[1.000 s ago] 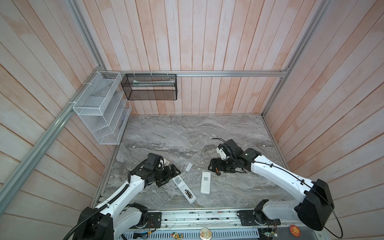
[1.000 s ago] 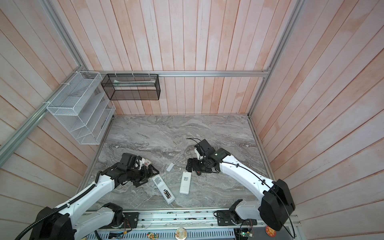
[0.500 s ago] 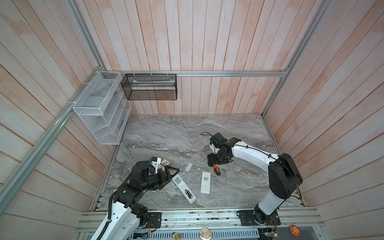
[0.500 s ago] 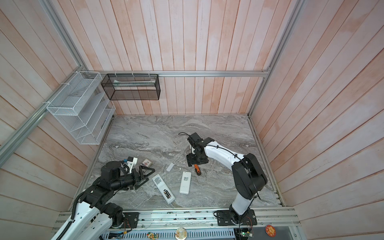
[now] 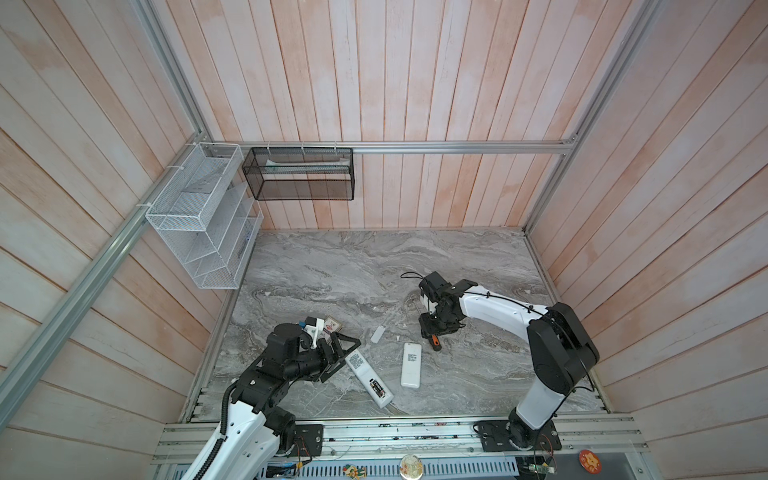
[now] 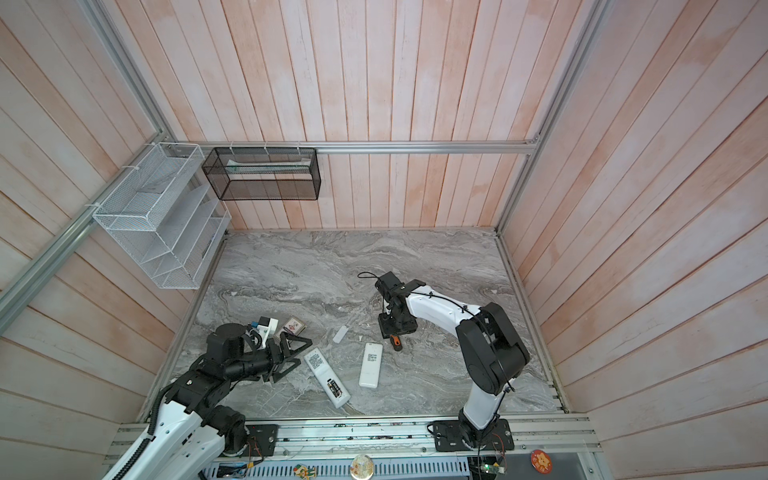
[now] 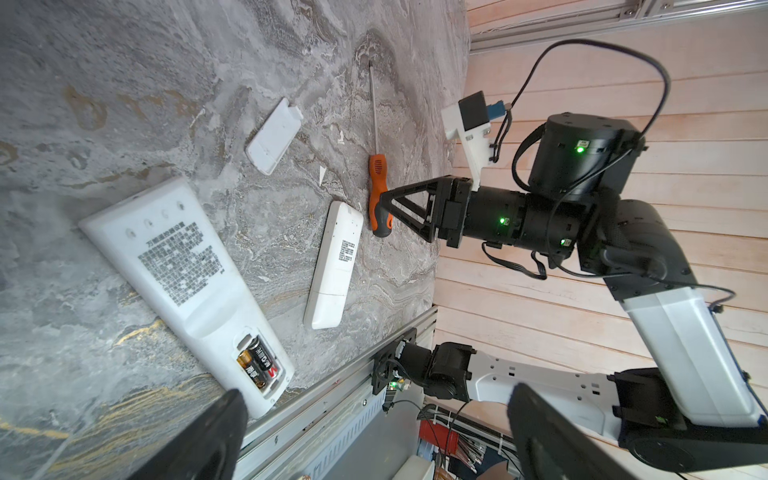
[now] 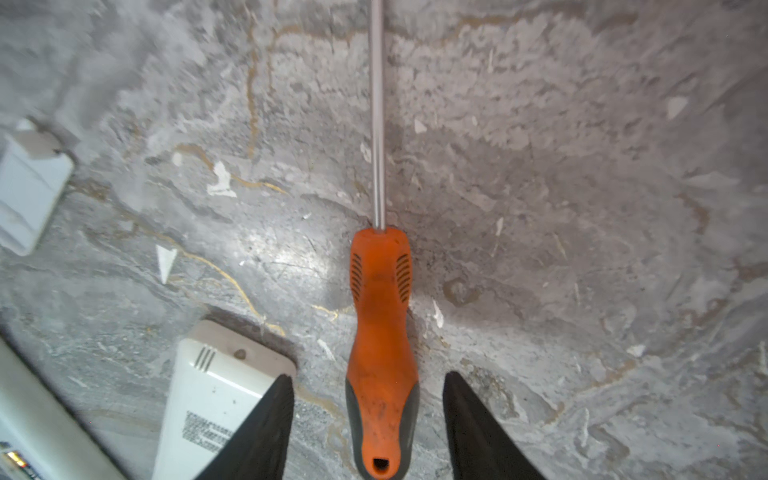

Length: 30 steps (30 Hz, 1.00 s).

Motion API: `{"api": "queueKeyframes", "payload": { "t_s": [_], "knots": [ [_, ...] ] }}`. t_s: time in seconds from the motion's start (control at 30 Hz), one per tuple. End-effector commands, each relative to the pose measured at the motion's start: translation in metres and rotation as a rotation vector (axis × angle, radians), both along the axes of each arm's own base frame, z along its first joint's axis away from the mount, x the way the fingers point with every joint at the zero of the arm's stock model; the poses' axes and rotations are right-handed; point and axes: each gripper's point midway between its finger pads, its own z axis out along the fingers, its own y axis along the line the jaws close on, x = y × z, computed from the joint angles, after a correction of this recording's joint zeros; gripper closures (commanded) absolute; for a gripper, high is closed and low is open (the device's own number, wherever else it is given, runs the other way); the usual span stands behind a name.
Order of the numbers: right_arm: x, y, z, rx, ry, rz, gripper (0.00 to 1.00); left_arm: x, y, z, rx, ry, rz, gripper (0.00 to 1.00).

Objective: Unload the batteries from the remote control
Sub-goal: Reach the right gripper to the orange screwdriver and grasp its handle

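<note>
A white remote control [image 5: 370, 376] lies face down near the front of the table, its compartment uncovered. Two black batteries [image 7: 257, 361] with gold marks sit inside it, and they also show in a top view as the batteries [image 5: 377, 388]. My left gripper [image 5: 347, 359] hangs wide open just left of this remote, with nothing between its fingers [image 7: 224, 419]. A second white remote [image 5: 411, 365] lies to the right. My right gripper [image 8: 368, 376] is open and straddles the handle of an orange screwdriver [image 8: 382, 332], with a gap on each side.
A small white battery cover [image 5: 377, 333] lies between the arms. A small printed card [image 5: 331, 324] sits by the left wrist. A white wire rack [image 5: 199, 220] and a black mesh basket [image 5: 299, 174] hang on the walls. A metal rail [image 5: 374, 432] runs along the front edge.
The right arm has come down while its jaws narrowed around the screwdriver handle. The left arm has drawn back a little and stays open beside the remote.
</note>
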Motion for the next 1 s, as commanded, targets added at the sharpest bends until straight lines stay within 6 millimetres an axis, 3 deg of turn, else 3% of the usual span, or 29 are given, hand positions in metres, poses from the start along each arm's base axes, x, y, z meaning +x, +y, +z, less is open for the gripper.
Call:
{"api": "queueKeyframes", "payload": {
  "t_s": [0.0, 0.3, 0.57, 0.73, 0.83, 0.97],
  "knots": [
    [-0.008, -0.008, -0.012, -0.018, 0.029, -0.024, 0.43, 0.001, -0.004, 0.006, -0.019, -0.031, -0.025, 0.0],
    [-0.017, -0.01, -0.025, -0.003, 0.048, -0.039, 0.48, 0.001, -0.003, 0.007, -0.016, -0.027, -0.022, 0.0],
    [-0.014, -0.008, -0.022, 0.01, 0.025, -0.021, 0.67, 0.002, -0.002, 0.005, -0.01, -0.022, -0.01, 0.0],
    [-0.009, -0.008, -0.013, 0.011, -0.012, 0.007, 0.86, 0.003, -0.003, 0.005, -0.013, -0.018, -0.011, 0.0],
    [-0.007, -0.007, -0.003, 0.021, -0.036, 0.02, 0.91, 0.004, -0.004, 0.008, -0.016, -0.024, -0.014, 0.0],
    [-0.002, 0.003, 0.032, 0.083, -0.104, 0.055, 0.94, 0.008, -0.005, 0.022, -0.018, -0.07, -0.027, 0.0]
  ]
}}
